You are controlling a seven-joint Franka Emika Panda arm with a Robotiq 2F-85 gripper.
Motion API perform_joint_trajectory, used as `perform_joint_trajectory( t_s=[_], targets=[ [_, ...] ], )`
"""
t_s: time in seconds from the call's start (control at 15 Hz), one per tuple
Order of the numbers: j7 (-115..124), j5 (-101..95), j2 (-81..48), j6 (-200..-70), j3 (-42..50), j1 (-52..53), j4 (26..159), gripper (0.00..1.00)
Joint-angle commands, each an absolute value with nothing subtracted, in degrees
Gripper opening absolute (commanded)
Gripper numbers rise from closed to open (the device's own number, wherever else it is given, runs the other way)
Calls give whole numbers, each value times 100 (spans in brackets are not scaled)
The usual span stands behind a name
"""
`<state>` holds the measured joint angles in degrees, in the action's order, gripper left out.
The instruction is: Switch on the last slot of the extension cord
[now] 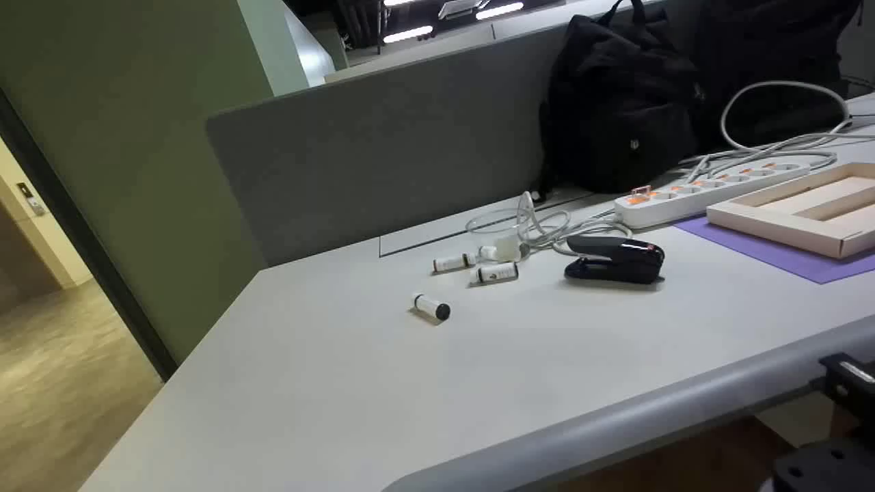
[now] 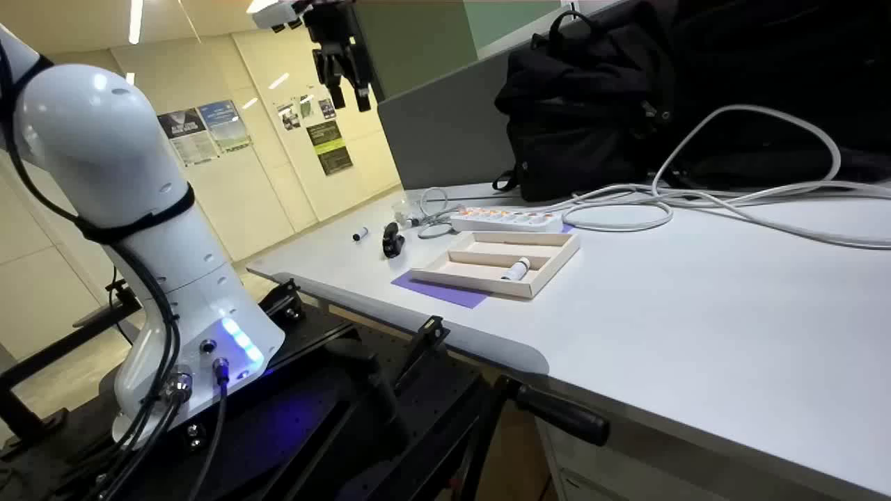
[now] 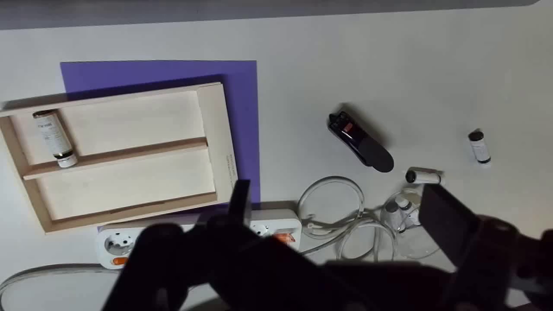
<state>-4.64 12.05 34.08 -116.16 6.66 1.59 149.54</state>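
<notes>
The black two-fingered Robotiq gripper (image 2: 350,101) hangs well above the white-topped desk (image 3: 302,82), its fingers spread wide with nothing held. Take the middle of that gap in the wrist view as the clock's centre. Coils of thick pale cable (image 3: 332,178) show through it; they look springy and could pull. At nine o'clock, partly hidden behind a finger, lies the task's thing, a long, narrow, flat white plastic power strip (image 1: 714,197); in an exterior view it rests on the desk at four o'clock from the gripper. It looks hard and stiff, probably light and slick enough to skid if shoved sideways. The small orange plastic switches (image 3: 119,261) along it call for a straight downward press from one fingertip or from closed-up fingers, gently, as rockers can crack; which end counts as last I cannot tell. For steadying, the best hold would be a pinch across the narrow width, on the long side walls. The pale wooden divided tray (image 3: 219,129), between nine and ten o'clock, lies just beside one of those walls, leaving little room there for a finger. A small black oblong stapler (image 3: 360,142) lies at twelve.
</notes>
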Motion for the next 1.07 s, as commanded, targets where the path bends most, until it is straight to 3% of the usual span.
perform_joint_trajectory(
  t_s=[0.0,0.67,1.0],
  targets=[
    [-501,1246,3401,-11593,596,79,14942,100],
    [-502,1246,3401,-11593,597,79,14942,100],
    [-576,1436,3074,-13906,754,-29,14936,100]
  ],
)
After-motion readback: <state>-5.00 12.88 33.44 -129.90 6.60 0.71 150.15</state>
